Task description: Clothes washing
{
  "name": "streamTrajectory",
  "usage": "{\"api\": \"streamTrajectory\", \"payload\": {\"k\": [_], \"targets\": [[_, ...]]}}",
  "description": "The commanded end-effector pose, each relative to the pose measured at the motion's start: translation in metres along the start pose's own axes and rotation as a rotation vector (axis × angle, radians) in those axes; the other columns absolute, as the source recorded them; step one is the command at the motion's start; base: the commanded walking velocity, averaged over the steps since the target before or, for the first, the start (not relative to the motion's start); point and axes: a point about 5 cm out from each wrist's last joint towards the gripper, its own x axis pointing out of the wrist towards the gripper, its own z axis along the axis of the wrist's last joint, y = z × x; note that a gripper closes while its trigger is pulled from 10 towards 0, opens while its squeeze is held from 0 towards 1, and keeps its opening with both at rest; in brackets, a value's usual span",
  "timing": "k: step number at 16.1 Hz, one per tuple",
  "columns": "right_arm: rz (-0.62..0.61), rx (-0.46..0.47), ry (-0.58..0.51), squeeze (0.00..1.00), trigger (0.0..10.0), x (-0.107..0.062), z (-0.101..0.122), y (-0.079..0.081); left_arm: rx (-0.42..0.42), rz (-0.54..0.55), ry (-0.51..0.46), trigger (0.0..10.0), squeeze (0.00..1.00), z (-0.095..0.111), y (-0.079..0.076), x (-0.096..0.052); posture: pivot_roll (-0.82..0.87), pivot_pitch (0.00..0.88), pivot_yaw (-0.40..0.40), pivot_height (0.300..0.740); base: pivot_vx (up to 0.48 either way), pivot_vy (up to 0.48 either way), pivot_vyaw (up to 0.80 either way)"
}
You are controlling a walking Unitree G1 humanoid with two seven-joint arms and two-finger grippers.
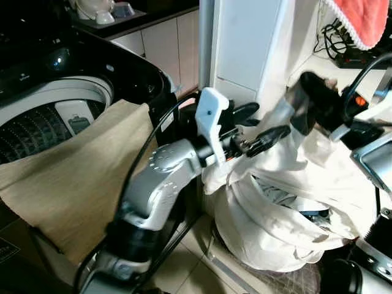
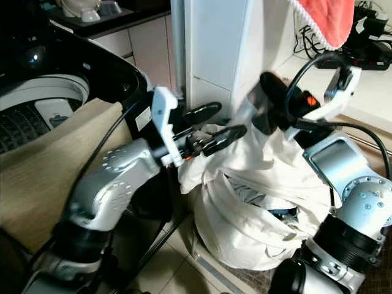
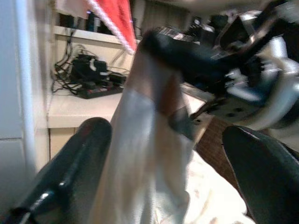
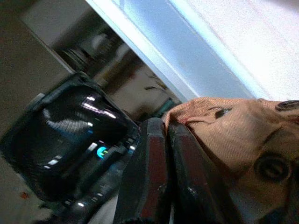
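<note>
A white garment [image 1: 288,184] hangs bunched over a pile of laundry low on the right. My right gripper [image 1: 309,92] is shut on its top edge and holds it up; the right wrist view shows the two fingers [image 4: 163,177] pressed together on cloth. My left gripper [image 1: 266,122] reaches in from the left at the same height, open. In the left wrist view its fingers [image 3: 70,172] stand wide apart with the hanging white cloth [image 3: 145,154] between them. The top-loading washing machine [image 1: 92,86] stands open at the left, with a beige cloth [image 1: 79,177] draped over its rim.
A white cabinet [image 1: 251,43] stands close behind the garment. A red towel [image 1: 367,18] hangs at the upper right above a shelf with a power strip and cables [image 2: 367,58]. Tiled floor [image 1: 184,269] shows between the washer and the laundry pile.
</note>
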Motion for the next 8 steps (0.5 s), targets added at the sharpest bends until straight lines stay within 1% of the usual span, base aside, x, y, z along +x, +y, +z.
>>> {"api": "streamTrajectory", "payload": {"k": [1, 2, 3, 5, 6, 8], "targets": [[0.068, 0.002, -0.012, 0.00, 0.0, 0.003, 0.003, 0.015, 0.002, 0.001, -0.033, 10.0, 1.00, 0.006, -0.001, 0.006, -0.20, 0.000, 0.031, 0.740, 0.000, 0.000, 0.00], [0.073, 0.009, -0.010, 0.00, 0.0, 0.004, 0.002, 0.016, -0.006, -0.005, -0.042, 10.0, 0.93, 0.007, -0.002, 0.008, -0.21, 0.000, 0.031, 0.740, 0.000, 0.000, 0.00], [0.083, 0.016, -0.002, 0.00, 0.0, 0.005, 0.001, 0.019, -0.025, -0.013, -0.048, 10.0, 0.00, 0.006, -0.003, 0.011, -0.21, 0.000, 0.031, 0.740, 0.000, 0.000, 0.00], [0.101, 0.029, 0.001, 0.00, 0.0, 0.007, 0.001, 0.024, 0.018, 0.029, -0.015, 10.0, 0.00, -0.006, 0.000, 0.020, -0.21, 0.000, 0.031, 0.740, 0.000, 0.000, 0.00], [0.101, 0.033, -0.001, 0.00, 0.0, 0.007, 0.002, 0.026, 0.033, 0.026, -0.006, 10.0, 0.00, -0.011, -0.001, 0.022, -0.21, 0.000, 0.030, 0.740, 0.000, 0.000, 0.00], [0.100, 0.036, -0.002, 0.00, 0.0, 0.005, 0.004, 0.026, 0.020, -0.029, 0.007, 10.0, 0.00, -0.018, -0.007, 0.023, -0.22, 0.000, 0.031, 0.740, 0.000, 0.000, 0.00]]}}
